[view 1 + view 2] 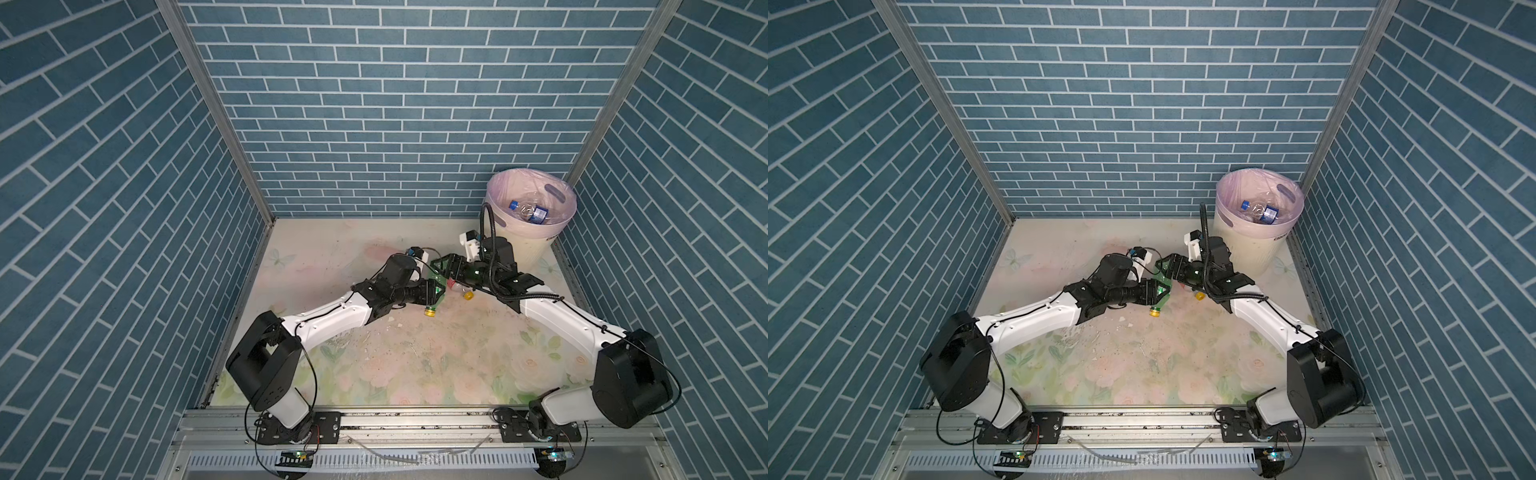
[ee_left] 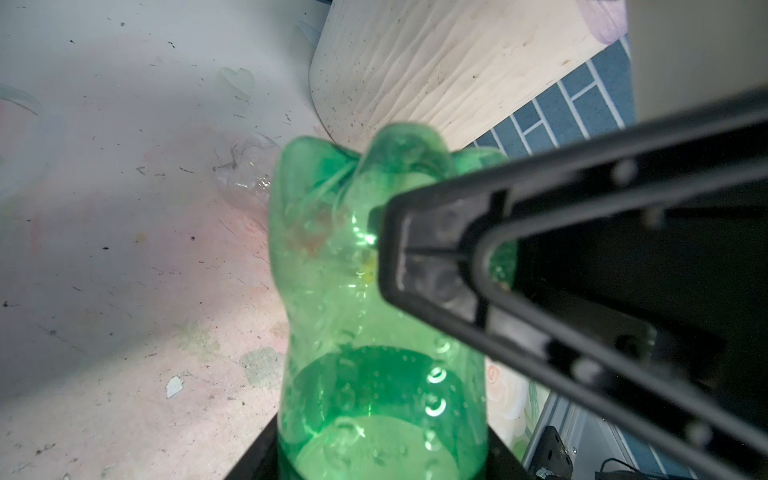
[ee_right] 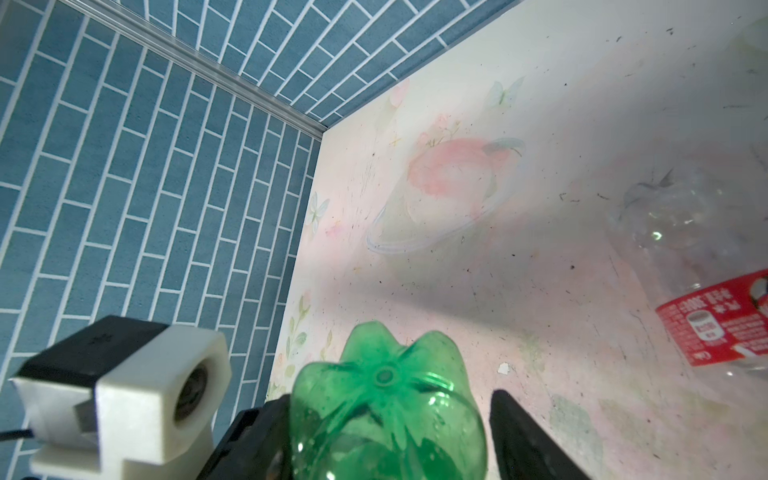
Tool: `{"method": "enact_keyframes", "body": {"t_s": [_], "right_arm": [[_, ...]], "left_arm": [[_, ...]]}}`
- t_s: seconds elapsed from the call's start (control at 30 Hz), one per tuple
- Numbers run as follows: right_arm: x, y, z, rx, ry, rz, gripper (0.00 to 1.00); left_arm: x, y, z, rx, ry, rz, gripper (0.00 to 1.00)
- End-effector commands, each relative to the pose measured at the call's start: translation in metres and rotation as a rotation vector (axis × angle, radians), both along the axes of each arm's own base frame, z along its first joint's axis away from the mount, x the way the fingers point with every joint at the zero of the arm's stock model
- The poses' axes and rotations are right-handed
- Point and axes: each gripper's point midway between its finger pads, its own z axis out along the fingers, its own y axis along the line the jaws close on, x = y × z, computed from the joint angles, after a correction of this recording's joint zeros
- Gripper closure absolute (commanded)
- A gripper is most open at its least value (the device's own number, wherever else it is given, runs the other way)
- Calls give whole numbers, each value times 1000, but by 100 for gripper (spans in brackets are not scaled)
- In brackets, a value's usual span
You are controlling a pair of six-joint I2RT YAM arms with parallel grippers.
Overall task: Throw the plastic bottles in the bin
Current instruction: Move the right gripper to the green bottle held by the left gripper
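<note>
green bottle (image 2: pixel 374 291) near centre of table (image 1: pixel 374 332). left gripper (image 1: pixel 437 293) clamped on its cap end. right gripper (image 3: pixel 386 411) jaws apart, straddling the base. empty, light, thin-walled, slick: pinch mid-body, gently. count: one green, one red-label bottle (image 3: pixel 715 328) at its 3 o'clock. one bin (image 1: pixel 525 249) at 1 o'clock, blue-label bottles (image 1: pixel 539 214) inside, number unclear.

Both arms reach inward and meet in the middle.
The left arm (image 1: pixel 328 318) stretches low from its base toward the centre, with its pincer (image 1: pixel 437 291) clamped across the green bottle (image 2: pixel 374 374). The right arm (image 1: pixel 561 320) angles in from the opposite side, and its pincer (image 1: pixel 441 266) straddles the same bottle's base end; one jaw touches it and the other stands a sliver off.
</note>
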Motion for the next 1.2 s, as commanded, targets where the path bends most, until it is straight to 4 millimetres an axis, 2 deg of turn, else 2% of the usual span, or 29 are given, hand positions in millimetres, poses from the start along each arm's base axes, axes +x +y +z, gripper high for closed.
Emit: {"method": "enact_keyframes", "body": {"t_s": [0.0, 0.17, 0.5, 1.17], "right_arm": [[-1, 2, -12, 3, 37, -7, 33], [-2, 2, -14, 0, 44, -9, 46], [-2, -9, -24, -44, 45, -53, 58], [8, -15, -25, -133, 12, -40, 66]], "left_arm": [[6, -5, 16, -38, -34, -3, 38], [6, -5, 16, -36, -30, -5, 36], [3, -7, 9, -28, -6, -23, 30], [0, 11, 2, 34, 5, 34, 1]]}}
